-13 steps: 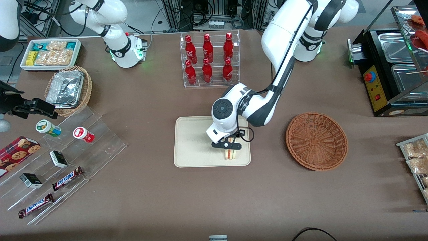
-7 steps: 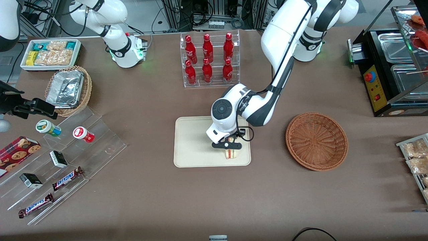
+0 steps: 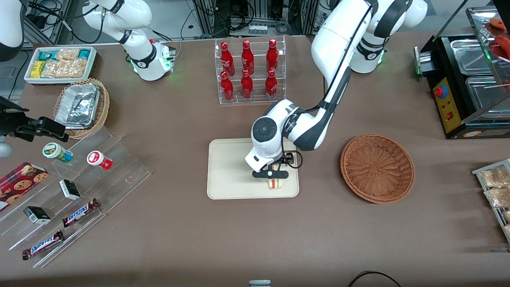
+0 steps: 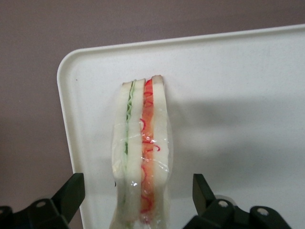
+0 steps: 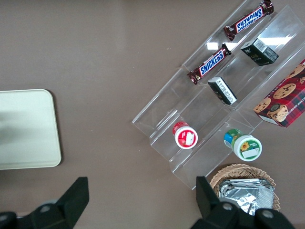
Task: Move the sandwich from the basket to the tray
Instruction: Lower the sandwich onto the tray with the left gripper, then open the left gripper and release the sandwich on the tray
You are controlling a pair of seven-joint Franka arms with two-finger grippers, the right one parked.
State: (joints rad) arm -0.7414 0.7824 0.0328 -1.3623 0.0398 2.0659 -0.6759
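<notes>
The sandwich (image 3: 275, 183) stands on its edge on the cream-white tray (image 3: 231, 175), near the tray's corner closest to the basket and the front camera. In the left wrist view the sandwich (image 4: 143, 152) shows pale bread with green and red filling stripes under clear wrap, resting on the tray (image 4: 238, 95). My left gripper (image 3: 271, 175) hangs just above the sandwich; it is open, with a black finger (image 4: 71, 193) on each side and a gap between each finger and the bread. The reddish-brown wicker basket (image 3: 377, 168) sits empty beside the tray, toward the working arm's end.
A clear rack of red bottles (image 3: 249, 71) stands farther from the front camera than the tray. A tan wicker basket with foil trays (image 3: 81, 105), a white snack bin (image 3: 59, 63) and acrylic steps with snacks (image 3: 75, 187) lie toward the parked arm's end. A black food warmer (image 3: 466, 79) stands toward the working arm's end.
The left gripper has risen slightly off the sandwich, which stays standing on the tray.
</notes>
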